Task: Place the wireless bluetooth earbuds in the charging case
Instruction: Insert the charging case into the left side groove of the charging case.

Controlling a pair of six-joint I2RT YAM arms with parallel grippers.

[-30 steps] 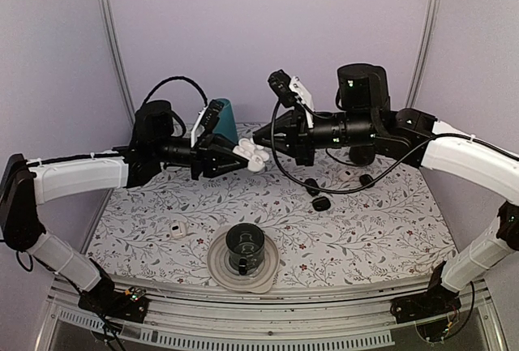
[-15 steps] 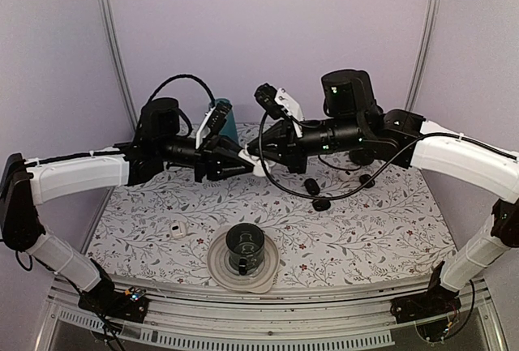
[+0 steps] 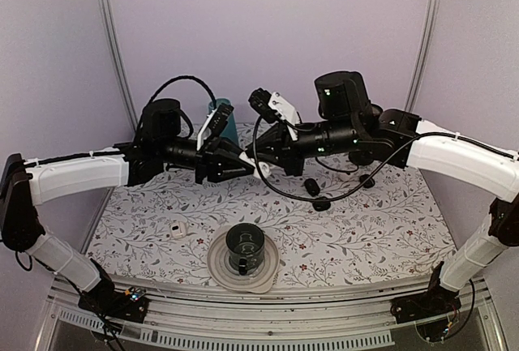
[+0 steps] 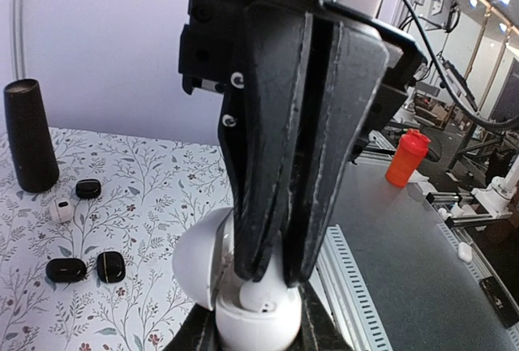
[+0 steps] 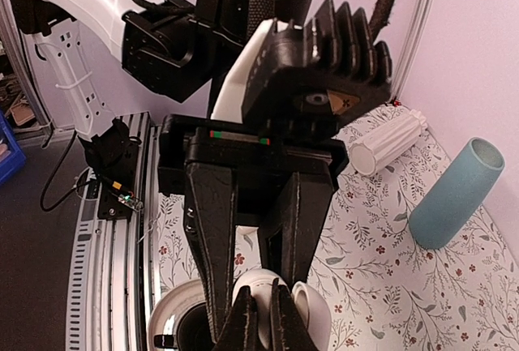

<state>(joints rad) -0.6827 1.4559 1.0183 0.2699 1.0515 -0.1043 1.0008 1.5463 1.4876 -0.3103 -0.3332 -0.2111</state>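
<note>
My left gripper [image 3: 243, 164] [image 4: 255, 333] is shut on the white charging case [image 4: 251, 318] [image 5: 263, 280], holding it above the back middle of the table. The lid [image 4: 199, 263] [image 5: 316, 312] hangs open to one side. A white earbud [image 4: 263, 294] sits in the case's mouth. My right gripper [image 3: 261, 159] [image 5: 263, 293] comes in from the right, shut. In the left wrist view its fingertips [image 4: 255, 270] rest on top of that earbud. In the top view the two grippers meet tip to tip and hide most of the case.
A dark cup on a grey saucer [image 3: 268, 274] stands near the front. Black oval objects [image 3: 321, 203] [image 4: 66, 268] lie right of centre. A small white piece [image 3: 178, 229] lies at left. A teal cup [image 3: 227, 117] [image 5: 454, 197], a white ribbed cylinder [image 5: 389, 144] and a black cylinder [image 4: 31, 136] are around.
My right gripper has moved left and down until its tips reach the open case. The left gripper has held the case almost still.
</note>
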